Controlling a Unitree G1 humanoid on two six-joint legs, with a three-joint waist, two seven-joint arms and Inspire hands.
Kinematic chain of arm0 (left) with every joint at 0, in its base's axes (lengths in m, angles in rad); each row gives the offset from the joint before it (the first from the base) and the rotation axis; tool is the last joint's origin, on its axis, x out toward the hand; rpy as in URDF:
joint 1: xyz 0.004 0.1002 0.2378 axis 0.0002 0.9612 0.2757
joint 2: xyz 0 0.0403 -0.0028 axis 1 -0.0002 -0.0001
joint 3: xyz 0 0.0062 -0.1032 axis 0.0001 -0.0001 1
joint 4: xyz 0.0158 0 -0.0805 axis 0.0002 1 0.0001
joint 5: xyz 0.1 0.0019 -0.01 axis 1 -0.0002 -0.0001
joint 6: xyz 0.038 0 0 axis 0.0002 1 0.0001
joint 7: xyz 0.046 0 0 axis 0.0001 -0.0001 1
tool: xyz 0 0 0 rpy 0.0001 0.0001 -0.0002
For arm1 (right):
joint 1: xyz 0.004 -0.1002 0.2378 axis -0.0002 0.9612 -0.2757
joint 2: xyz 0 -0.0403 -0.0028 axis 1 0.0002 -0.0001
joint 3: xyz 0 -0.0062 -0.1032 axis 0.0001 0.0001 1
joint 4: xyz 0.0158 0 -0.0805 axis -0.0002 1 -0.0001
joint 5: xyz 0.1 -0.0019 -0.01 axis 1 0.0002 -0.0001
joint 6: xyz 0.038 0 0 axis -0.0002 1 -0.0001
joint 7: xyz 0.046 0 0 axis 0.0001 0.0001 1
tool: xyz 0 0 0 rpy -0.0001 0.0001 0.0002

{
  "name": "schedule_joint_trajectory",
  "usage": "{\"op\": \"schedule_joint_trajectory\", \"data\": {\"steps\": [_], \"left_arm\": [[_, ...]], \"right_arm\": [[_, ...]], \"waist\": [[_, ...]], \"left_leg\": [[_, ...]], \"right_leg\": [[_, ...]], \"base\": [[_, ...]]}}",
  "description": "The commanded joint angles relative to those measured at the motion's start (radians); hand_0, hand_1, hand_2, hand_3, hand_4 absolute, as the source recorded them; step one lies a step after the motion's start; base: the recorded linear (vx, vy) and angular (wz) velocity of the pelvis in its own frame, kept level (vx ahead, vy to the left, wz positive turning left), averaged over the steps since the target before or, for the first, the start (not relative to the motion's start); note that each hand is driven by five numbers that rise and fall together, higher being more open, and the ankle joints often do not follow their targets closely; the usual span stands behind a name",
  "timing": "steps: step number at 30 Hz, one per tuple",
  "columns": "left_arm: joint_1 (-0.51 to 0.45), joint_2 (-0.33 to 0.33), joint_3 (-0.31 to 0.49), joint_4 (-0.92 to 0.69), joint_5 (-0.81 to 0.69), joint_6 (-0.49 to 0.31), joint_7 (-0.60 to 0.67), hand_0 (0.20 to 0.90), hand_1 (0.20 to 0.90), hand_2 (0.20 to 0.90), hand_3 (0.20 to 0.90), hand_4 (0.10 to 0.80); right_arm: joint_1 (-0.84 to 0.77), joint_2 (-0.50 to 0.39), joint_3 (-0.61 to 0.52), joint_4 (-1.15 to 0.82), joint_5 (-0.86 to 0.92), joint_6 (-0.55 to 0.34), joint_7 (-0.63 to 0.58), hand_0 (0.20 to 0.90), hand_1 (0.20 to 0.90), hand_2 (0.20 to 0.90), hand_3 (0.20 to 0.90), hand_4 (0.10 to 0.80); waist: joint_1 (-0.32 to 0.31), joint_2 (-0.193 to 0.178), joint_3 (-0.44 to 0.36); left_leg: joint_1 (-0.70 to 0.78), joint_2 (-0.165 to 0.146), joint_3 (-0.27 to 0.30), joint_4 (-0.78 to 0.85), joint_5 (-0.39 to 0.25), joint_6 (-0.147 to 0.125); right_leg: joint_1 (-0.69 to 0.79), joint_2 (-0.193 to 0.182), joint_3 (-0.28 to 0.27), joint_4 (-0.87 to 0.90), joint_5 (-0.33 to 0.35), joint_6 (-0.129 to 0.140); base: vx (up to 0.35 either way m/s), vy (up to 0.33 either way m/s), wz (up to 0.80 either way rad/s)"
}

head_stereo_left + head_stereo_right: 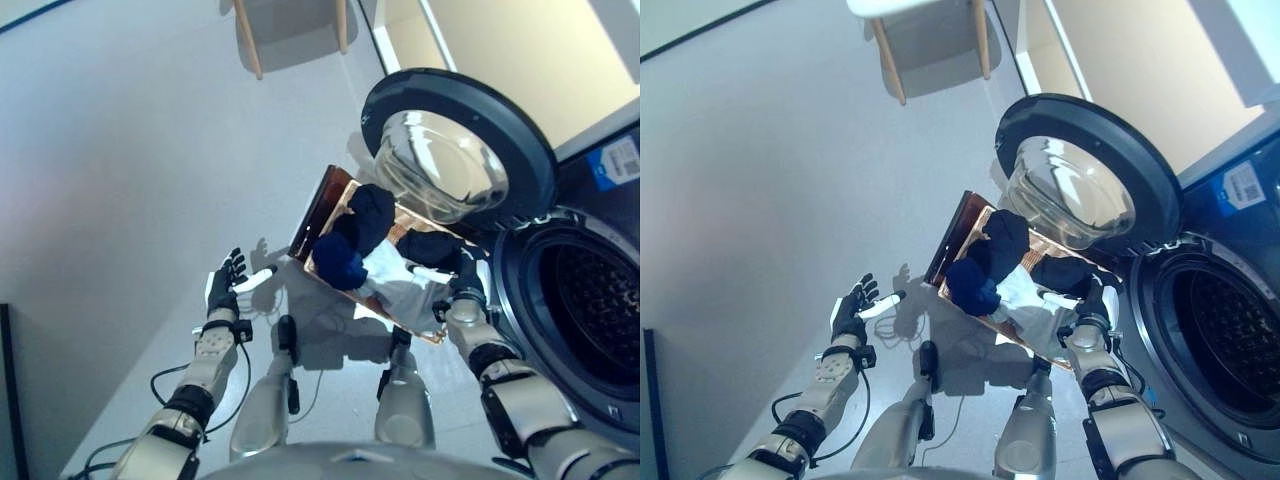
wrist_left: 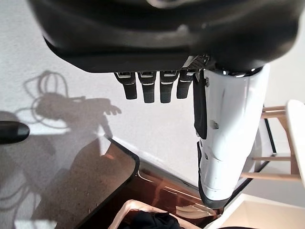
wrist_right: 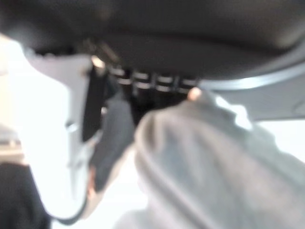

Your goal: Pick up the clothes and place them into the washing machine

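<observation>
Clothes (image 1: 372,250) lie heaped in the basket (image 1: 318,205) beside the open washer (image 1: 590,310); right hand (image 1: 462,285) reaches among them, grip unclear, so grasping comes next; left hand (image 1: 226,283) idle, fingers spread.

1 washer (image 1: 590,330), 1 basket (image 1: 325,205), 1 chair (image 1: 930,30)

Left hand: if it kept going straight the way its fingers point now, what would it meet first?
Probably the floor. The left hand is open above bare floor, to the left of the basket of clothes, fingers aimed up the view. The chair stands farther that way, but depth is unclear.
</observation>
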Motion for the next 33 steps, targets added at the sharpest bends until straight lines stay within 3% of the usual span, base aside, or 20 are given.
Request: {"op": "schedule_joint_trajectory", "data": {"steps": [1,6,13,25,31,32,33], "left_arm": [[-0.056,0.045,-0.003,-0.098,-0.006,-0.070,-0.009,0.900,0.900,0.900,0.900,0.800],[-0.040,0.058,-0.009,-0.149,-0.014,-0.069,-0.031,0.900,0.900,0.900,0.900,0.800],[-0.067,0.050,-0.001,-0.113,-0.003,-0.057,-0.032,0.900,0.900,0.900,0.900,0.800],[-0.104,0.049,-0.018,-0.164,-0.025,-0.061,-0.057,0.900,0.900,0.900,0.900,0.800],[-0.132,0.041,-0.013,-0.129,-0.017,-0.056,-0.053,0.900,0.900,0.900,0.900,0.800],[-0.133,0.041,-0.011,-0.128,-0.016,-0.055,-0.053,0.900,0.900,0.900,0.900,0.800],[-0.135,0.042,-0.010,-0.128,-0.018,-0.057,-0.054,0.900,0.900,0.900,0.900,0.800]], "right_arm": [[-0.089,-0.022,-0.006,0.089,-0.012,0.006,-0.032,0.900,0.900,0.900,0.900,0.800],[-0.126,-0.015,0.010,0.148,-0.039,0.034,-0.012,0.900,0.900,0.900,0.900,0.800],[-0.111,0.029,0.100,0.130,-0.143,0.066,0.048,0.900,0.900,0.900,0.900,0.800],[-0.142,-0.004,0.116,0.219,-0.234,0.117,0.069,0.900,0.900,0.900,0.900,0.800],[-0.121,0.027,0.157,0.199,-0.273,0.115,0.117,0.900,0.900,0.900,0.900,0.800],[-0.115,0.031,0.166,0.197,-0.282,0.117,0.128,0.856,0.856,0.856,0.856,0.769],[-0.113,0.034,0.173,0.199,-0.291,0.118,0.139,0.590,0.590,0.590,0.590,0.578]], "waist": [[0.031,-0.040,-0.011],[0.047,-0.029,0.002],[0.038,-0.043,0.009],[0.045,-0.008,0.050],[0.034,-0.024,0.047],[0.032,-0.026,0.044],[0.029,-0.029,0.042]], "left_leg": [[0.033,0.013,0.022,0.040,-0.063,-0.053],[0.024,0.011,0.017,0.034,-0.059,-0.055],[0.029,0.013,0.014,0.031,-0.061,-0.056],[-0.052,0.001,0.010,0.063,-0.058,-0.056],[-0.076,-0.004,0.025,0.090,-0.068,-0.053],[-0.075,-0.005,0.025,0.090,-0.070,-0.053],[-0.075,-0.007,0.025,0.090,-0.072,-0.053]], "right_leg": [[-0.031,-0.092,0.039,0.106,0.028,0.041],[-0.039,-0.097,0.032,0.105,0.029,0.044],[-0.038,-0.095,0.035,0.115,0.020,0.042],[-0.123,-0.104,0.052,0.130,0.031,0.042],[-0.136,-0.102,0.068,0.104,0.052,0.045],[-0.134,-0.103,0.069,0.100,0.055,0.046],[-0.133,-0.104,0.069,0.097,0.058,0.046]], "base": [[-0.011,0.021,0.07],[-0.004,0.013,0.03],[0.002,-0.002,0.02],[-0.029,0.017,0.02],[-0.015,0.032,-0.14],[0.009,0.019,-0.08],[0.005,0.035,-0.07]]}}
